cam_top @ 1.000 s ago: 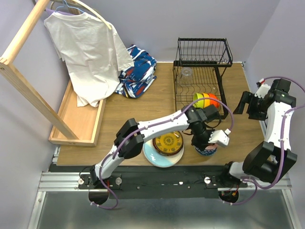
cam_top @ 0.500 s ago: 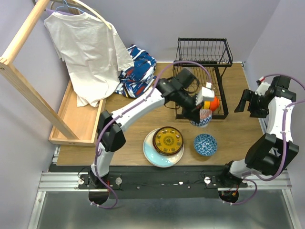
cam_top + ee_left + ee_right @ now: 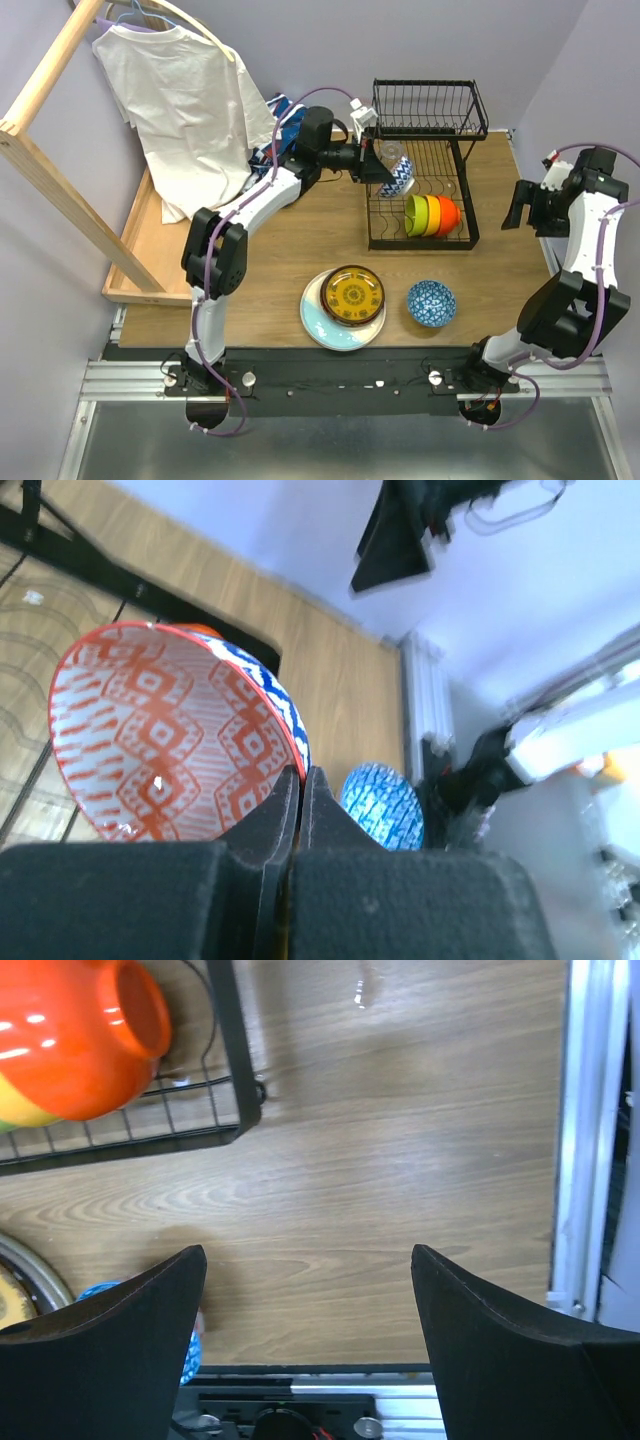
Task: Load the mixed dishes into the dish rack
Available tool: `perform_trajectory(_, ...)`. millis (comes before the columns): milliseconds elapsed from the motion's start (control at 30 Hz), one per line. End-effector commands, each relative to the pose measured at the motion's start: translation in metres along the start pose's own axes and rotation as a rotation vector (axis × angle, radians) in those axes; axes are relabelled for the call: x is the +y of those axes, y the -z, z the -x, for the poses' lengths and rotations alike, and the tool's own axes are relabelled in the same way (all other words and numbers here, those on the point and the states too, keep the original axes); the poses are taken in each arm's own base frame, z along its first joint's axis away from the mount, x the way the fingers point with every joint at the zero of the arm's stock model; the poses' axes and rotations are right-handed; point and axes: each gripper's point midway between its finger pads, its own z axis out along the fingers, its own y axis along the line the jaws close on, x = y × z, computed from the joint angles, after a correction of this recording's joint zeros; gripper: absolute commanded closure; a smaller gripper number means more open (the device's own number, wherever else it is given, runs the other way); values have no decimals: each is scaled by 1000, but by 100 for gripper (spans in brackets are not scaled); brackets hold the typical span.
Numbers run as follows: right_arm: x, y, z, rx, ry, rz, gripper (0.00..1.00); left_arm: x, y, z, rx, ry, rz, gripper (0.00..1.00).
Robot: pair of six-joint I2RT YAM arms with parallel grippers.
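My left gripper (image 3: 383, 172) is shut on the rim of a red/blue-patterned bowl (image 3: 398, 180) and holds it tilted over the back left of the black wire dish rack (image 3: 470, 238), close to a clear glass cup (image 3: 391, 152). In the left wrist view the fingers (image 3: 299, 780) pinch the bowl's (image 3: 170, 735) rim. Green (image 3: 416, 213), yellow (image 3: 432, 213) and orange (image 3: 448, 213) bowls stand in the rack. A blue bowl (image 3: 431, 303) and a plate stack with a yellow-brown plate (image 3: 352, 295) on top sit near the table's front edge. My right gripper (image 3: 519, 207) is open and empty, right of the rack.
A shallow wooden tray (image 3: 165, 250) lies at the left under a white shirt (image 3: 185, 100) on a wooden frame. A folded blue-patterned cloth (image 3: 292, 150) lies behind the left arm. The right wrist view shows bare table, the rack corner (image 3: 240, 1090) and the orange bowl (image 3: 80, 1030).
My left gripper lifted the patterned bowl off the blue bowl at the front of the table and carried it back and left, over the rack. The right arm barely moved.
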Motion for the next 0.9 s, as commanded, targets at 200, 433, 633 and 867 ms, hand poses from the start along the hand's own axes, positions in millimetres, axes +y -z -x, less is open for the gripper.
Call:
perform_trajectory(200, -24, 4, -10, 111, 10, -115, 9, -9, -2, 27, -257, 100, -216, 100)
perform_trajectory(433, -24, 2, -19, 117, -2, -123, 9, 11, 2, 18, -332, 225, -172, 100)
perform_trajectory(633, -21, 0, -29, 123, -13, -121, 9, 34, 9, 6, -376, 341, -93, 100)
perform_trajectory(867, -24, 1, -29, 138, -10, -132, 9, 61, 5, -3, -424, 464, 2, 100)
